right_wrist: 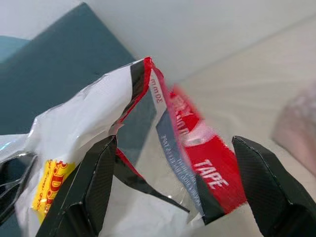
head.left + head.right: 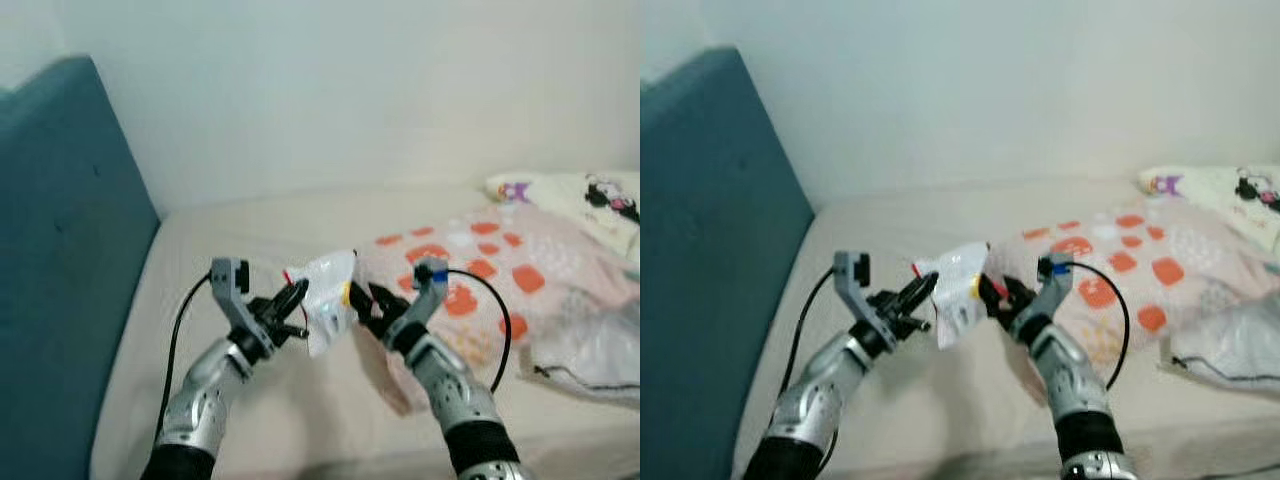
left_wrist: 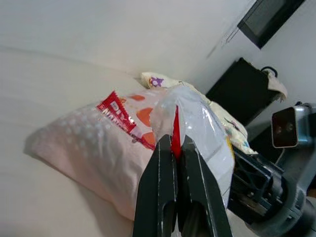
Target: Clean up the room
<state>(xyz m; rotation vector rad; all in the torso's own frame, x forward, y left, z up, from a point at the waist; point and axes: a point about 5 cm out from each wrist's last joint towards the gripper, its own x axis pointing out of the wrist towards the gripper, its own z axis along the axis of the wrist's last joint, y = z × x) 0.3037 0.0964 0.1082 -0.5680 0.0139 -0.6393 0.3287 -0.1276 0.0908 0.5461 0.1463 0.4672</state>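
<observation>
A crumpled white plastic wrapper (image 2: 328, 300) with red and yellow print hangs in the air over the bed, between my two grippers. My left gripper (image 2: 295, 302) is shut on the wrapper's left edge; in the left wrist view its fingers (image 3: 163, 182) pinch a red strip of the wrapper (image 3: 197, 123). My right gripper (image 2: 362, 300) is at the wrapper's right side. In the right wrist view its fingers (image 1: 91, 192) stand wide apart, with the wrapper (image 1: 98, 123) and its red tape label lying loose between them.
The beige bed sheet (image 2: 250, 240) lies below the arms. A pink pillow (image 2: 500, 270) with orange patches is right of them, with a cartoon-print cover (image 2: 590, 200) and a clear plastic bag (image 2: 600, 350) beyond. A teal headboard (image 2: 60, 250) stands on the left.
</observation>
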